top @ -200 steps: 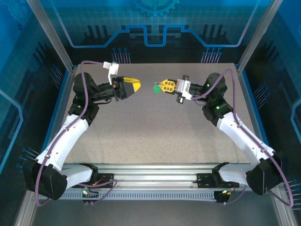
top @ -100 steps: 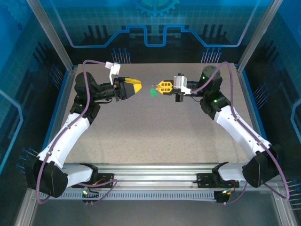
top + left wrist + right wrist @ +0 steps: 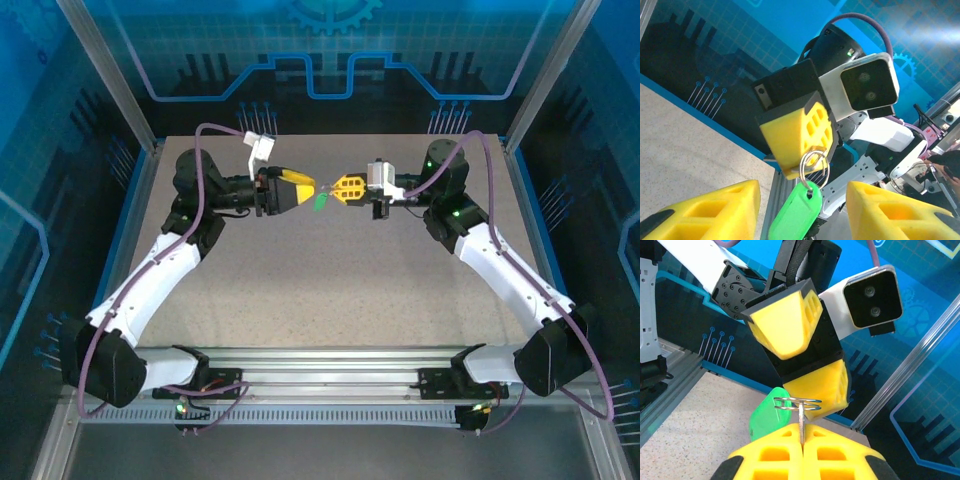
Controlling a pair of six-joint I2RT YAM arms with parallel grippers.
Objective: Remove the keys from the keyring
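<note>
Because the right tool (image 3: 801,432) is pressed fully together on nothing but the thin shank of the key (image 3: 801,418), the likeliest failure from here is a slip. A pull or twist from the other side could drag that small shank out of the grip. Key and tag would then fall to the desk (image 3: 330,290), where so small a piece would be awkward to pick up again. A second risk lies with the left tool (image 3: 308,186), which faces the right one nose to nose and very close. If it shuts off-centre it may catch the wire loop of the key's head rather than the tag, or knock the freely hanging tag aside. If it pushes further in, the two sets of yellow tips could collide. Its jaws stand about half apart, one on each side of the keyring (image 3: 795,215), with a gap showing on both sides in the left wrist view, so it appears to touch nothing and holds nothing. The keyring, the bright-green tag, hangs tilted from the key's looped head, just below the right tool's tips. It is in the air above the middle of the desk's far half.
</note>
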